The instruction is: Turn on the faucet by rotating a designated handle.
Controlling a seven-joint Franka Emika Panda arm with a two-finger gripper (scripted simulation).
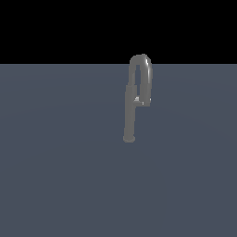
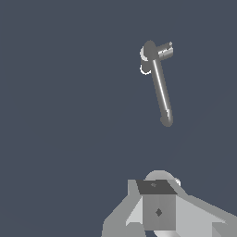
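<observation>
The faucet [image 1: 130, 111] is dull grey metal, with an upright post on a small round base and a gooseneck spout curving over at the top. The handle [image 1: 137, 98] is a short stub with a pale highlight at mid-height on the post, toward the exterior view's right. The wrist view looks down on the faucet [image 2: 160, 88], and the handle [image 2: 165, 50] sticks out sideways from the post's top. My gripper [image 2: 156, 190] shows only in the wrist view. Its fingers sit together as one block, holding nothing, well apart from the faucet.
The faucet stands on a flat blue-grey floor [image 1: 60, 162] that fills both views. A black background lies beyond its far edge. Neither the arm nor the gripper shows in the exterior view.
</observation>
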